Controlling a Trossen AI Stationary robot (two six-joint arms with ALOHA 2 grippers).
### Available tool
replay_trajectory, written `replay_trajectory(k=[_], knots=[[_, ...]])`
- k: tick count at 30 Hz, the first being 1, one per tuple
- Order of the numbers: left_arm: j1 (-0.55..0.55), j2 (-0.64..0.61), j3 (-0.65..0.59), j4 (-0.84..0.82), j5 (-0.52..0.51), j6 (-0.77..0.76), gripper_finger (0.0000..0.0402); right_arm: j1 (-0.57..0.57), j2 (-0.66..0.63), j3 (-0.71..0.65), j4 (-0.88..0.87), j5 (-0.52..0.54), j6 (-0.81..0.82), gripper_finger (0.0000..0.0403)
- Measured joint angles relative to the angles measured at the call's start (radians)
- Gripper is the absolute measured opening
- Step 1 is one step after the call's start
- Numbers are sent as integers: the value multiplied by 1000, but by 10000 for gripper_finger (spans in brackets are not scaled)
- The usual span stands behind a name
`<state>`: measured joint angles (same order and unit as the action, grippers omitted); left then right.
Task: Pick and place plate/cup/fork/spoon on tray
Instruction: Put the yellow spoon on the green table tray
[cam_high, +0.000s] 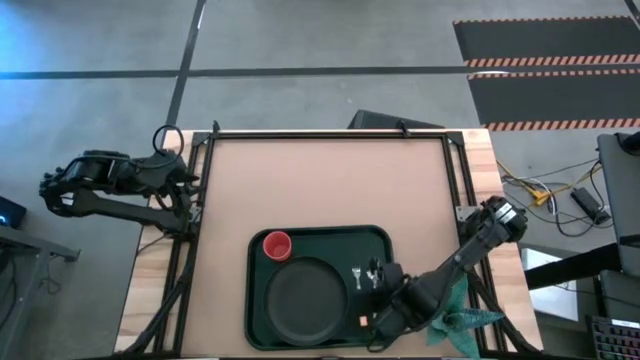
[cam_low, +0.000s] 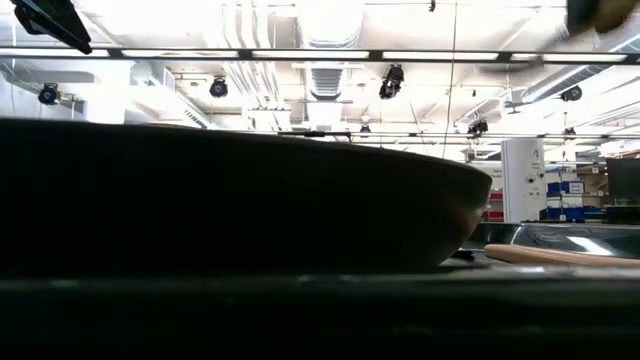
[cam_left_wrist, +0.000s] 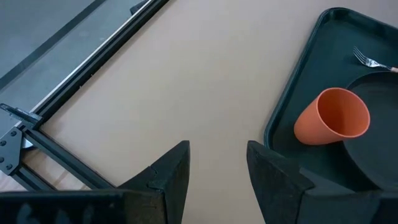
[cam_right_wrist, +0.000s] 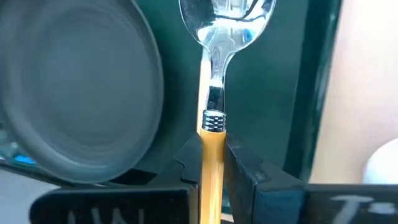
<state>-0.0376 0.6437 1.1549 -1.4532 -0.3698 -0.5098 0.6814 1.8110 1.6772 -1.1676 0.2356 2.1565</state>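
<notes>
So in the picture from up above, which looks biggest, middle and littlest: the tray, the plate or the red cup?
1. The tray looks biggest; it holds the other two.
2. The plate comes next, filling much of the tray.
3. The cup looks littlest, sitting in a tray corner beside the plate.

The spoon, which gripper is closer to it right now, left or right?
Right. The right gripper is shut on the spoon handle over the tray. The left gripper waits open at the table's far left edge.
</notes>
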Motion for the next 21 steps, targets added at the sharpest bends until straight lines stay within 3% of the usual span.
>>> replay_trajectory(k=[9, 21], knots=[[0, 0, 0, 0, 0, -1, 142, 3, -8, -251, 245, -4, -20, 27], [0, 0, 0, 0, 0, -3, 142, -1, -11, -443, 454, -8, -58, 27]])
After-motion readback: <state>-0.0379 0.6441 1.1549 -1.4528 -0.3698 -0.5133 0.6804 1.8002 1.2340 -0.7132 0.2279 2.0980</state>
